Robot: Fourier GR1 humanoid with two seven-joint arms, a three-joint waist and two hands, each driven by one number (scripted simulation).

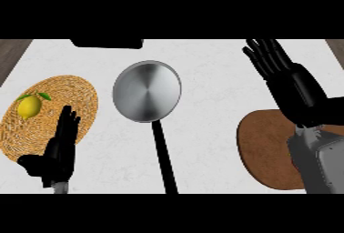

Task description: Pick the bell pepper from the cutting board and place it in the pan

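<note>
The right hand (280, 68) is open, its fingers straight and a little spread, and it holds nothing; it stands over the counter beyond the brown cutting board (265, 150), to the right of the pan (146, 91). The bell pepper shows nowhere (perhaps the grey forearm (319, 164), which covers a part of the board, hides it). If it lies under there, I think the arm may push it off the board during the reach. A sweep across could also knock the pan's long black handle (164, 159) and turn the pan. The left hand (62, 145) rests open at the lower left, over a woven mat (74, 95) with a lemon (28, 107). The counter (215, 68) is white and marbled, with a dark object (107, 43) at its far edge and wooden floor (12, 52) at the corners.
</note>
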